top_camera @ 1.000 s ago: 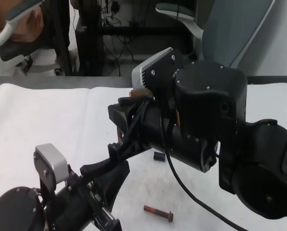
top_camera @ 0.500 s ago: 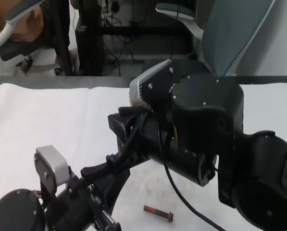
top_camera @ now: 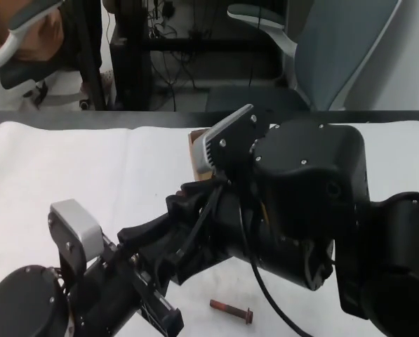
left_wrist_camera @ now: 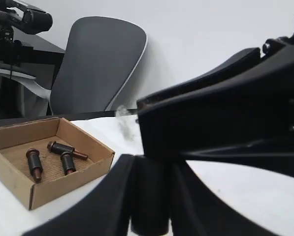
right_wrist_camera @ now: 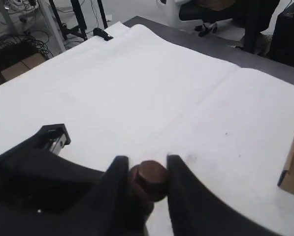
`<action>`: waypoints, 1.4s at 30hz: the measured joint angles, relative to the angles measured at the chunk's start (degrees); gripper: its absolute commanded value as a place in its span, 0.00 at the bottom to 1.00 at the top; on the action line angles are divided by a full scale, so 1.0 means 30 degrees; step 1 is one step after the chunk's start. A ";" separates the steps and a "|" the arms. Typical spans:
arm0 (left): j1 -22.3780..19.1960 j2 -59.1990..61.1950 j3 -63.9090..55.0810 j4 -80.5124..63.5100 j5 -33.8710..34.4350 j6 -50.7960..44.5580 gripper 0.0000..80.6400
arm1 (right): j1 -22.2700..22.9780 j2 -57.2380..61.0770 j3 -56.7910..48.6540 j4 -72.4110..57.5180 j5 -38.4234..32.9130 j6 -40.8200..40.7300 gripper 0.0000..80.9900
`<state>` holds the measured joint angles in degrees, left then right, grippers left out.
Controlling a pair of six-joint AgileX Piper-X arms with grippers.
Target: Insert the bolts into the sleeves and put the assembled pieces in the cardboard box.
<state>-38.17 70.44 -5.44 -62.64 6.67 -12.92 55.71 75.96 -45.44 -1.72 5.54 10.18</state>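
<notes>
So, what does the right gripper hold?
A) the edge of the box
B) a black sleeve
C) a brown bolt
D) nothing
C: in the right wrist view the right gripper is shut on a bolt, whose brown round head faces the camera.

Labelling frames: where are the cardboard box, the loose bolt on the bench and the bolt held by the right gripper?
cardboard box (left_wrist_camera: 73, 178): left wrist view, near wall.
loose bolt (top_camera: 227, 307): high view, shank.
held bolt (right_wrist_camera: 149, 178): right wrist view, head.
</notes>
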 measured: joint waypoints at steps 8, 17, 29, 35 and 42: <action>0.0362 0.0170 -0.1666 0.3090 -0.0022 0.0975 0.02 | -0.1236 -0.1412 -0.0457 0.3577 -0.2177 -0.0283 0.77; 0.3872 0.1336 -0.6485 0.7845 0.1277 0.0896 0.02 | -0.5409 -0.1682 -0.1310 1.0504 -0.5105 -0.6940 0.71; 0.5221 1.0232 -1.5876 1.2633 0.5902 -0.1547 0.02 | -0.6948 0.4011 -0.4382 1.2587 -0.4788 -1.5047 0.70; 0.5221 1.3883 -2.0111 1.3799 0.6498 -0.2543 0.02 | -0.7231 0.7171 -0.6416 1.2693 -0.4367 -1.6943 0.70; 0.5255 1.7332 -2.3588 1.4047 0.7457 -0.4276 0.36 | -0.7255 0.9551 -0.7981 1.2844 -0.4252 -1.8351 0.70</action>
<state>-22.40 122.44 -76.20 -20.50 29.05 -25.74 33.95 104.61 -69.38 36.81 -7.22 -44.87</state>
